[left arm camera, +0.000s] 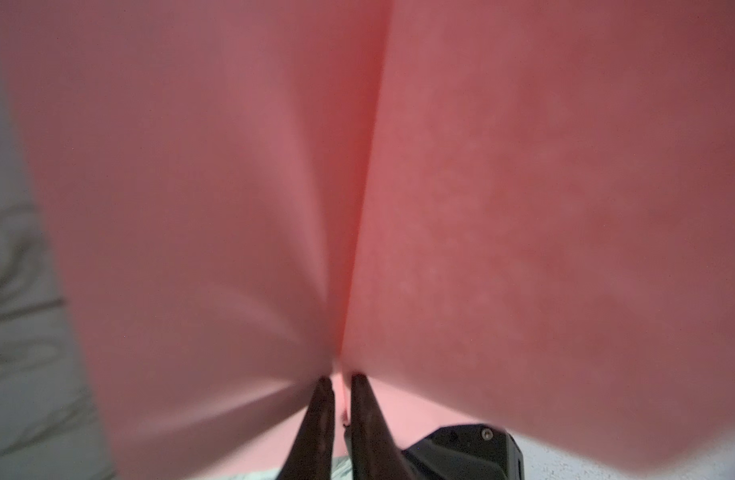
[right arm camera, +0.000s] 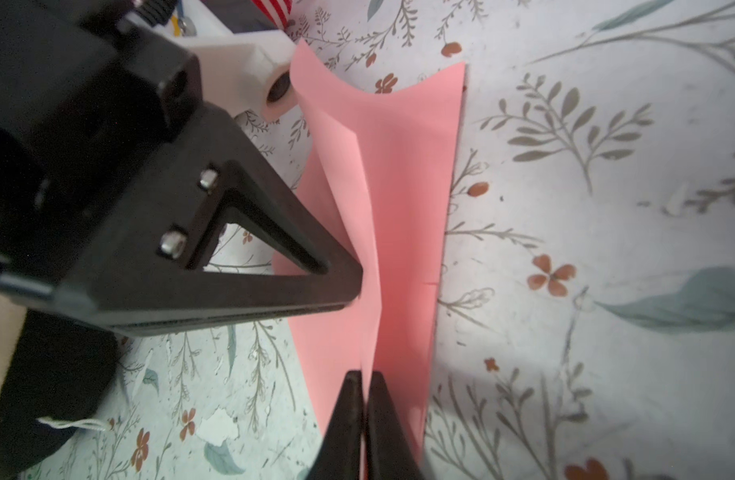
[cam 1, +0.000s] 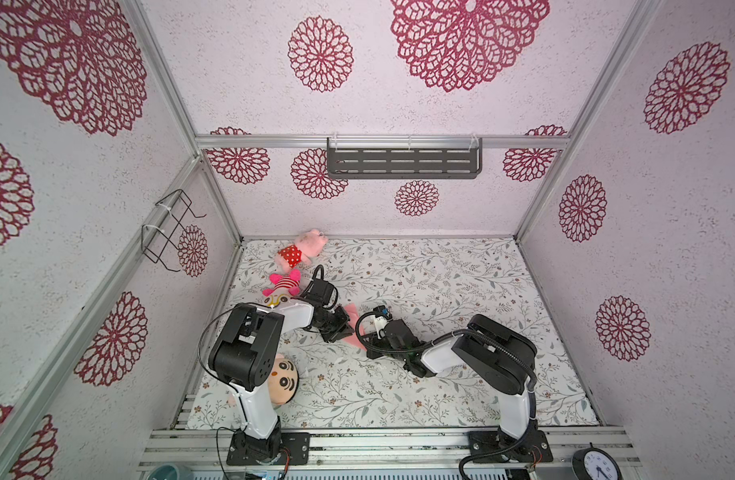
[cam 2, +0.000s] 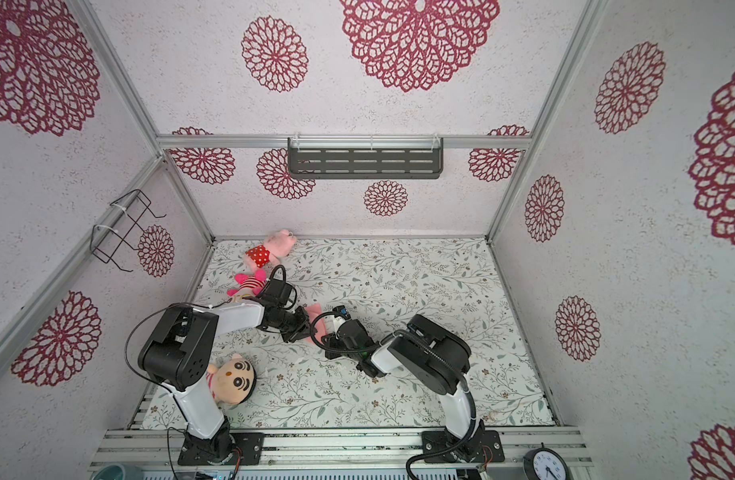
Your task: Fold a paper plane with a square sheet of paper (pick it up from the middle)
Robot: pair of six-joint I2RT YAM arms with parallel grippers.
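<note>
The square sheet of paper (right arm camera: 407, 208), light pink, is bent up into a standing ridge over the flowered table cover (right arm camera: 606, 208), with its outer parts still touching the cover. My right gripper (right arm camera: 365, 376) is shut on the ridge at one end. My left gripper (right arm camera: 355, 286) pinches the same ridge further along. In the left wrist view the paper (left arm camera: 482, 208) fills the picture and the left gripper (left arm camera: 340, 380) is shut on its fold. In both top views only slivers of the paper (cam 1: 351, 309) (cam 2: 315, 311) show between the two wrists. No paper plane is in view.
Along the left side lie a pink plush in a red dotted dress (cam 1: 299, 249), a pink striped plush (cam 1: 284, 284) and a boy-head plush (cam 1: 284, 380) beside the left arm. A dark shelf (cam 1: 403, 162) hangs on the back wall. A wire rack (cam 1: 170, 232) hangs on the left wall.
</note>
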